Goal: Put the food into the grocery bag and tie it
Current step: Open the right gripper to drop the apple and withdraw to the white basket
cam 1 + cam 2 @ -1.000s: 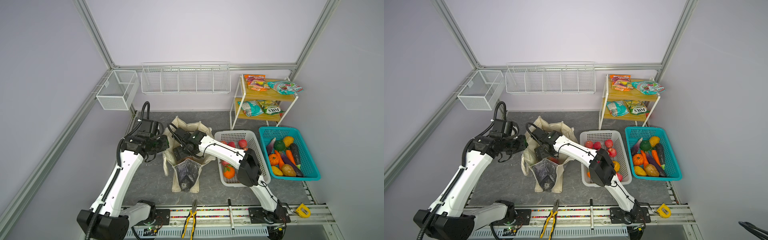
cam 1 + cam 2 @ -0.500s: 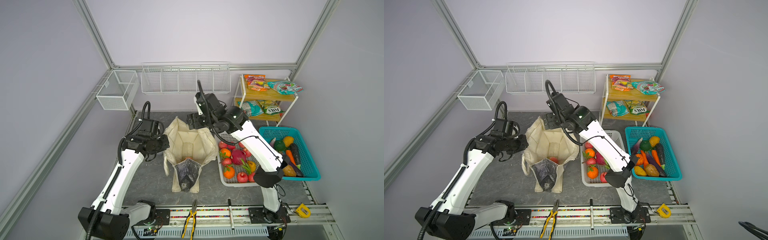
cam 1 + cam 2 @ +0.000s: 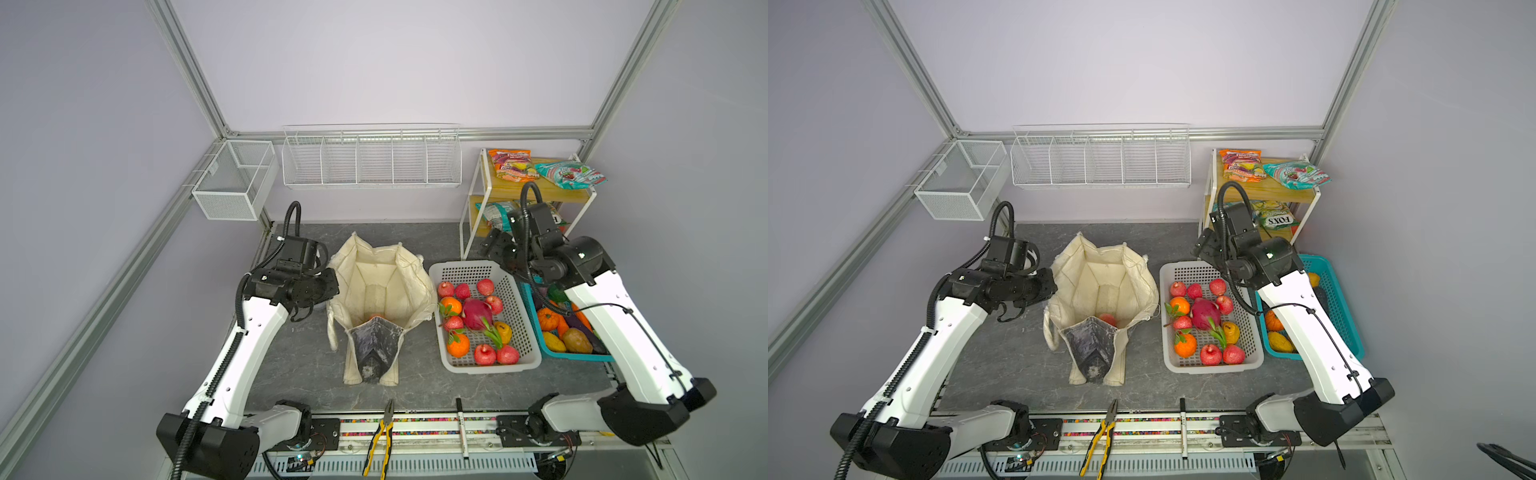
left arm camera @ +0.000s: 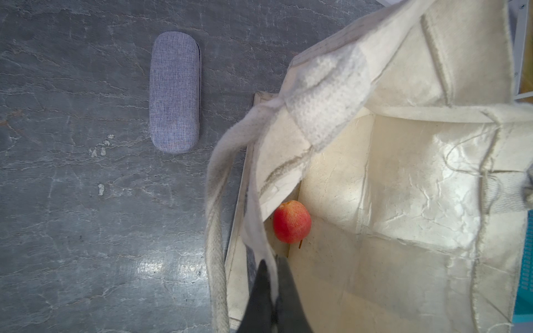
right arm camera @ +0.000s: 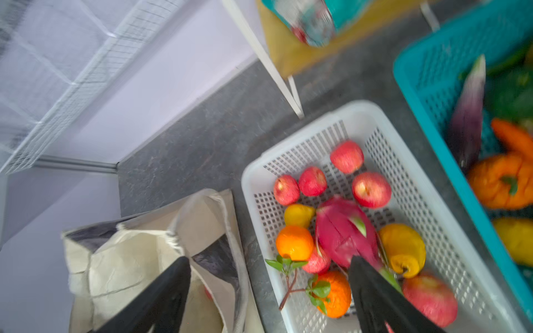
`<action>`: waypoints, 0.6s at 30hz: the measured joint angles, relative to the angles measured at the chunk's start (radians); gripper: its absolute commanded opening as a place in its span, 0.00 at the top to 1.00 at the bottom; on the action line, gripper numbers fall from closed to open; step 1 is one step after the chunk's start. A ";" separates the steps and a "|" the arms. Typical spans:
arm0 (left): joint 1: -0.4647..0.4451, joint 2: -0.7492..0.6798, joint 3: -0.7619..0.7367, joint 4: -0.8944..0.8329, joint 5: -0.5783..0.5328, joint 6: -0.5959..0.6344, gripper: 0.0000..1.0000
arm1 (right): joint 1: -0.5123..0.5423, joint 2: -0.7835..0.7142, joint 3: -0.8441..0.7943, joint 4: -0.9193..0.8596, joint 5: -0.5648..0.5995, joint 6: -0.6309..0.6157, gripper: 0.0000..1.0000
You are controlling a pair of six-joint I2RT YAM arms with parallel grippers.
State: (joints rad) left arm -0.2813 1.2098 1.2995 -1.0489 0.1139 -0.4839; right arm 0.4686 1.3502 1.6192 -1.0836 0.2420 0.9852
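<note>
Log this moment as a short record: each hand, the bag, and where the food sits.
Left hand: shut on the canvas tote rim, pinching the fabric
Right hand: open, empty, raised near the white basket far end
In tote: one red apple
White basket: apples, oranges, dragon fruit
Teal basket: vegetables
Shelf: snack packets
Handles: untied

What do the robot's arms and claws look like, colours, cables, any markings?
Both arms match: the left arm and right arm have smooth white shells with small dark dots, black joint housings and black bases. A ribbed black cable hose loops over each wrist and, on the left arm, runs down the shell's side. The left claw and right claw have plain dark, tapering fingers.
</note>
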 measured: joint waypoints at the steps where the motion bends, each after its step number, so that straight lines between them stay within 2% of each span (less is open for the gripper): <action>1: 0.000 0.000 0.000 0.000 0.000 0.000 1.00 | -0.009 -0.005 -0.041 0.004 -0.019 0.037 0.12; 4: 0.000 0.000 0.000 0.000 0.000 0.000 1.00 | -0.021 -0.007 -0.156 0.029 -0.079 0.129 0.10; 10: 0.000 0.004 0.000 0.000 0.000 0.000 1.00 | -0.021 0.004 -0.278 0.087 -0.196 0.279 0.03; 18: 0.000 0.027 0.027 -0.003 0.000 0.000 1.00 | -0.019 0.126 -0.301 0.151 -0.285 0.420 0.02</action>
State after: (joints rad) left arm -0.2813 1.2366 1.3270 -1.0523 0.1139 -0.4839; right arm 0.4496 1.4761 1.3186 -0.9329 -0.0429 1.4048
